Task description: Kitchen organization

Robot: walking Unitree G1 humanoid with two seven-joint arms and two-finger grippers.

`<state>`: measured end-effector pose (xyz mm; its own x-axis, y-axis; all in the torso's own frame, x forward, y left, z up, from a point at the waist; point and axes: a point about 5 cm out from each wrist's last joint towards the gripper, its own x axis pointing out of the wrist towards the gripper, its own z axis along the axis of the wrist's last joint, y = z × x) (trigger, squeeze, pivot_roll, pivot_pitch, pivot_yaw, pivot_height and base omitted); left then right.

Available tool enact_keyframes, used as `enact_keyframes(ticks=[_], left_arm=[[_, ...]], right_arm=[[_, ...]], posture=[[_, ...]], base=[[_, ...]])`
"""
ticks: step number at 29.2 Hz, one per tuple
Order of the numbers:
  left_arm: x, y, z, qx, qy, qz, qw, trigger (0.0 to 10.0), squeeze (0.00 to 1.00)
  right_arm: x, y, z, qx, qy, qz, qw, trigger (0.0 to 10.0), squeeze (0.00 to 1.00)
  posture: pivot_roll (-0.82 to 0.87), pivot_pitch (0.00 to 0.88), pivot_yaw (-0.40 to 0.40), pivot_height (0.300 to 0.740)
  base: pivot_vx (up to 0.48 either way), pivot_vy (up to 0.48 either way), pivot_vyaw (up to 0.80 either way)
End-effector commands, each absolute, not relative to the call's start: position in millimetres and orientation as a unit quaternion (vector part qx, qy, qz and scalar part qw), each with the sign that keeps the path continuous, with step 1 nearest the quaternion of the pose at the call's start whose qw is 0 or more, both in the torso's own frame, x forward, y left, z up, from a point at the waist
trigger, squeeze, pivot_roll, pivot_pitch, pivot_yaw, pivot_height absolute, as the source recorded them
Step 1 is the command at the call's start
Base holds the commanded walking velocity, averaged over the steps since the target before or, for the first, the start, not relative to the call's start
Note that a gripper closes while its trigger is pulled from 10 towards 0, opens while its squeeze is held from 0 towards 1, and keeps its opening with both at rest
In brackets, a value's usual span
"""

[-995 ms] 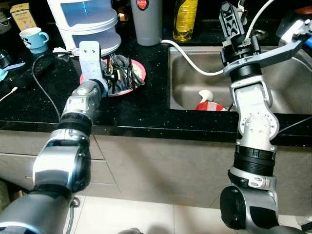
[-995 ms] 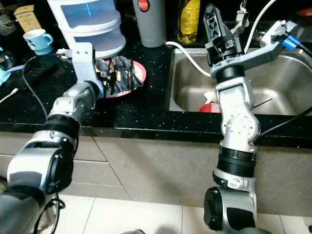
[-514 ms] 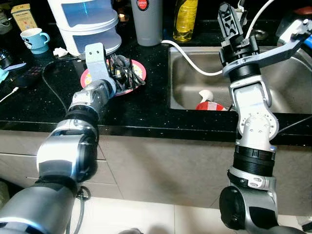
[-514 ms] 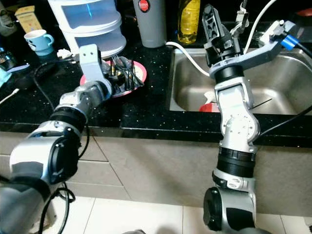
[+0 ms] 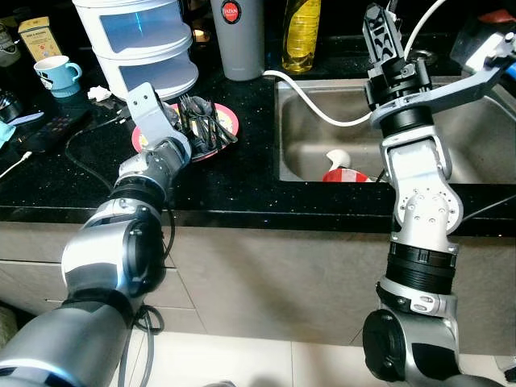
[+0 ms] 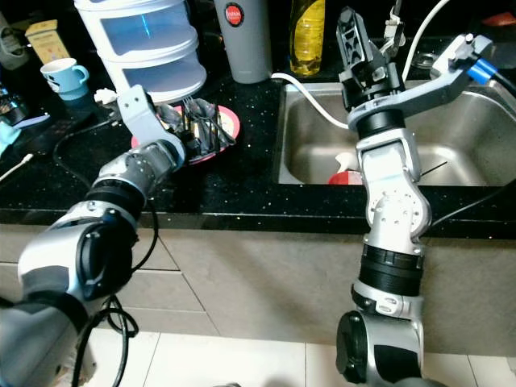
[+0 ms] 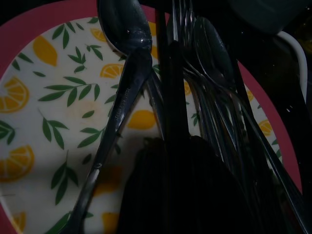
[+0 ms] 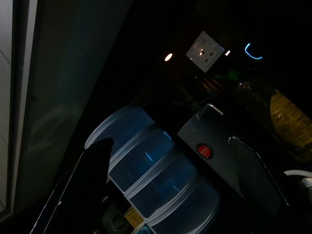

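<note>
I've got the left gripper (image 5: 184, 121) down over the pink-rimmed lemon plate (image 5: 226, 121) on the black counter (image 5: 242, 173), left of the sink (image 5: 472, 137). The cutlery pile (image 7: 204, 92) lies on that plate, directly under and ahead of the fingers; one spoon (image 7: 122, 63) sits alongside. Can't tell whether the left fingers are apart or pinched on anything, too dark in the left wrist view. Right gripper (image 6: 352, 32) is raised above the sink's back edge; finger state there also unclear.
</note>
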<state>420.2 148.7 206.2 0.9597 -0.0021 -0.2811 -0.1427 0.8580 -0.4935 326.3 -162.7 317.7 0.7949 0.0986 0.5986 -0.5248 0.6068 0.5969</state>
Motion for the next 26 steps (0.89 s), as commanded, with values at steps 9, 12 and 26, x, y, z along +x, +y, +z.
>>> enact_keyframes(ticks=[9, 12, 26], left_arm=[[424, 165, 248, -0.218, -0.023, 0.012, 0.976, 10.0, 0.0], [423, 166, 264, -0.198, -0.056, 0.003, 0.979, 10.0, 0.0], [425, 160, 231, -0.19, 0.104, 0.064, 0.974, 10.0, 1.0]], right_arm=[[327, -159, 320, 0.404, -0.264, 0.188, 0.855, 10.0, 0.0], [327, -160, 321, 0.407, -0.265, 0.186, 0.854, 10.0, 0.0], [331, -153, 322, 0.408, -0.258, 0.199, 0.853, 10.0, 0.0]], posture=[[0.05, 0.0, 0.101, 0.74], [0.06, 0.0, 0.101, 0.74], [0.07, 0.0, 0.095, 0.74]], base=[[0.0, 0.0, 0.0], [0.0, 0.0, 0.0], [0.0, 0.0, 0.0]])
